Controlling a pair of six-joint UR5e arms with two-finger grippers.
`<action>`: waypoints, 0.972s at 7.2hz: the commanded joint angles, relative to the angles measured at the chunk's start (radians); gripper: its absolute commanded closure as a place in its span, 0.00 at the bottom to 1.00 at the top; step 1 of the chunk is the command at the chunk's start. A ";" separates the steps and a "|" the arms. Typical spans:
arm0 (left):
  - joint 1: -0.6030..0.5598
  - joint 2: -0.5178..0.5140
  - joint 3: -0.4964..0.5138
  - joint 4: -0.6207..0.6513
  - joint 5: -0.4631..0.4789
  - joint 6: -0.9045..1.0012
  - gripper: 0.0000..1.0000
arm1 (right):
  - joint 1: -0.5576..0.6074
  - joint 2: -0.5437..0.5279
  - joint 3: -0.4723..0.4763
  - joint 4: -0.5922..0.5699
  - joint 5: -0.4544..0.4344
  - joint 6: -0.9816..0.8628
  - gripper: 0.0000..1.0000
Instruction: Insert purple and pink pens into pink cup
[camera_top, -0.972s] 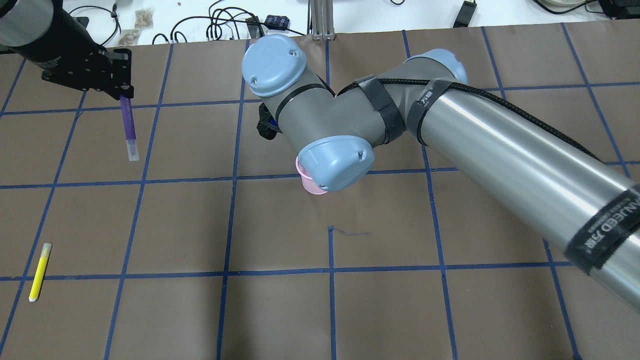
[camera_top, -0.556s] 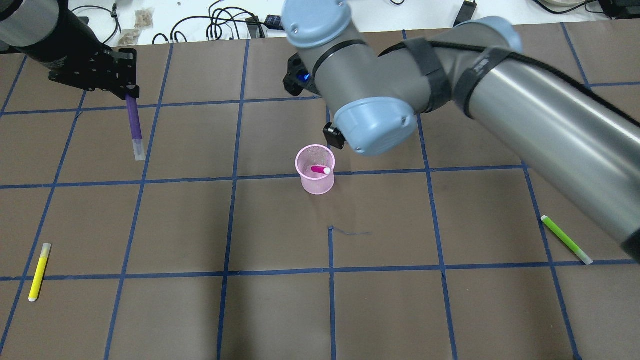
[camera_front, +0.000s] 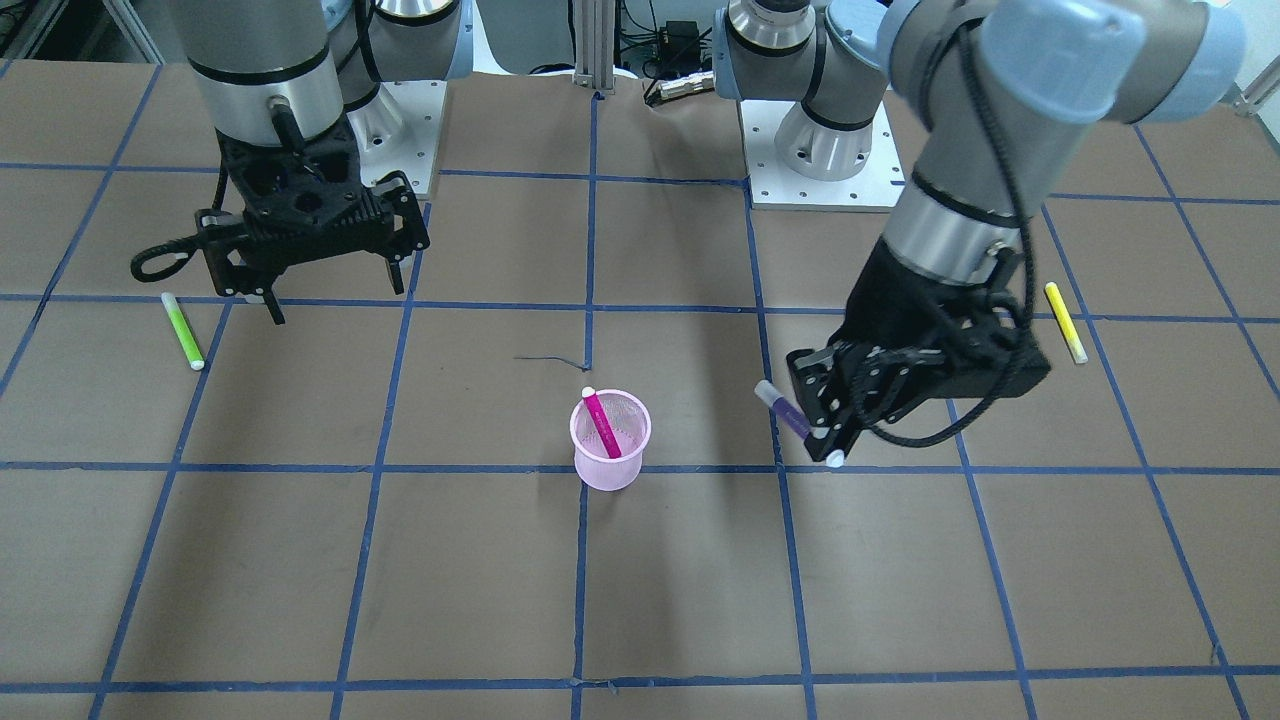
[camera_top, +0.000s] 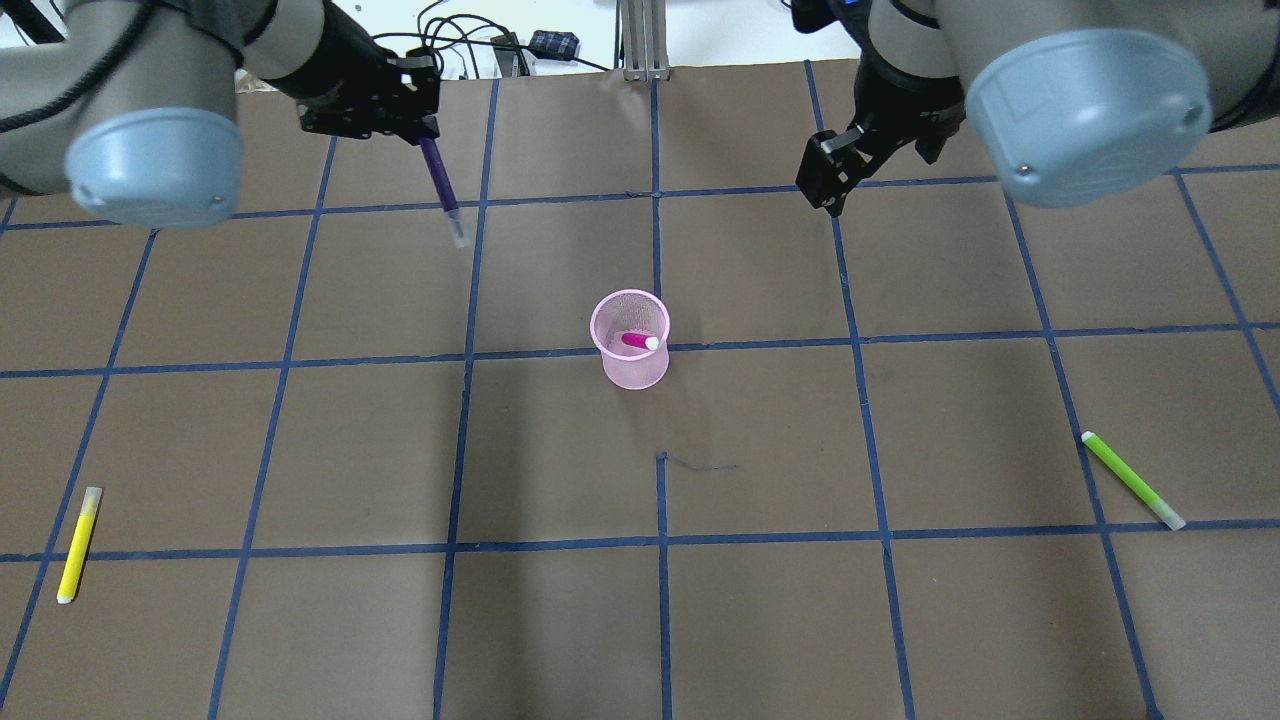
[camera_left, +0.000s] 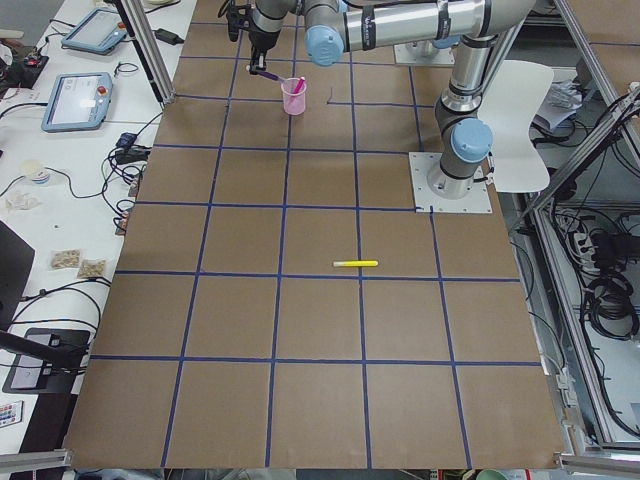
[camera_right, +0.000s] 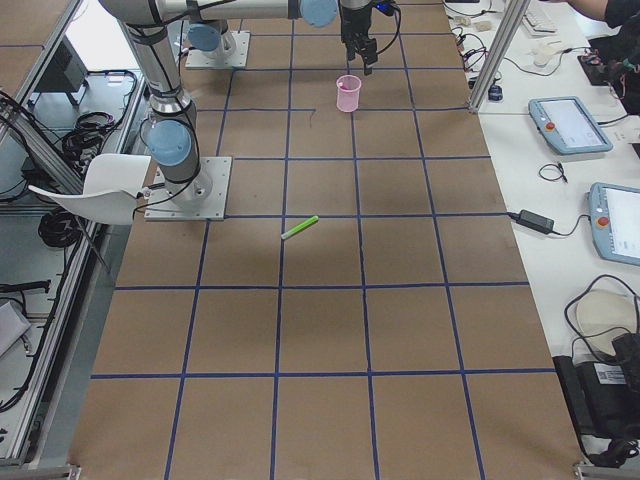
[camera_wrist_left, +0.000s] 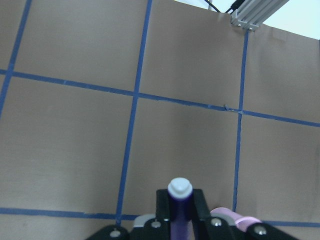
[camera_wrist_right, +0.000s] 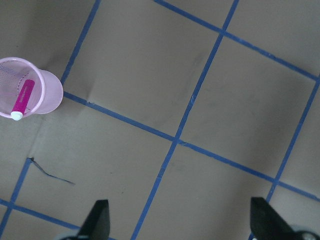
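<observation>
Covering the whole table (camera_top: 560, 620) is brown paper marked into squares by blue tape, with one small dark scribble (camera_top: 700, 465) on the robot's side of the cup. Past the operators' edge runs a white bench strewn with black cables (camera_top: 430, 50), and an aluminium post (camera_top: 640, 40) rises at the middle of that edge. The right side view shows grey-framed tablets (camera_right: 570, 125) on the bench.

The pink mesh cup (camera_top: 630, 340) stands upright about the middle of the table. The pink pen with a white cap (camera_top: 638, 341) leans inside it, cap end up at the rim.

The left gripper (camera_top: 428, 135) is clenched on the purple pen with a pale cap (camera_top: 440, 190). It hangs tilted above the paper toward the operators' edge, well apart from the cup and on its left. The right gripper (camera_front: 335, 290) has its jaws spread and holds nothing. It sits over the paper on the cup's right, also toward the operators' edge.

A yellow highlighter pen (camera_top: 78, 544) lies flat toward the table's left end, nearer the robot's edge. A green highlighter pen (camera_top: 1133, 481) lies flat toward the right end.
</observation>
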 joint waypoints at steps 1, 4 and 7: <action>-0.131 -0.073 -0.024 0.216 0.112 -0.084 1.00 | -0.022 -0.028 -0.003 0.068 0.038 0.203 0.00; -0.230 -0.131 -0.046 0.320 0.221 -0.190 1.00 | -0.024 -0.029 0.006 0.055 0.038 0.266 0.00; -0.274 -0.150 -0.104 0.404 0.225 -0.190 1.00 | -0.019 -0.028 0.008 0.060 0.038 0.256 0.00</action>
